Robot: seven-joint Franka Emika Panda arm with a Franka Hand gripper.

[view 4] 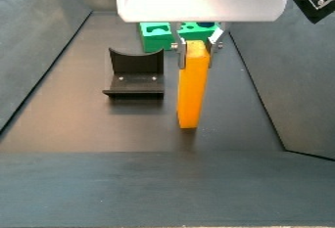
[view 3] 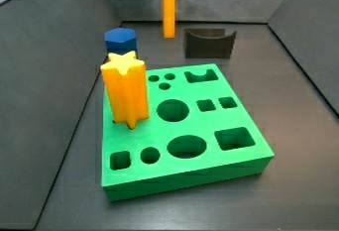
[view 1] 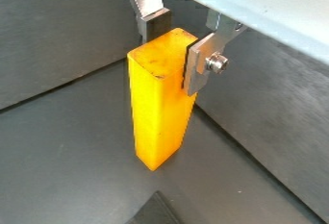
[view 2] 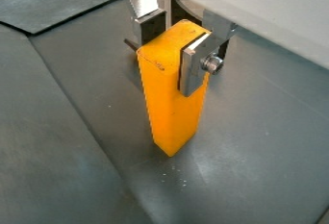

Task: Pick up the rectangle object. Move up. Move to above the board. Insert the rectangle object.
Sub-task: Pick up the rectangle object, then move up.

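The rectangle object is a tall, plain orange bar standing upright on the dark floor; it also shows in a side view behind the board and in both wrist views. My gripper sits around its top end, with a silver finger plate flat against one face and the dark pad at the opposite face. The gripper looks shut on the bar. The board is a thick green block with many cut-out holes, nearer the camera in that side view.
A yellow-orange star-topped post stands in the board's left side, and a blue hexagonal block stands behind it. The dark fixture stands on the floor beside the bar. Grey walls enclose the floor.
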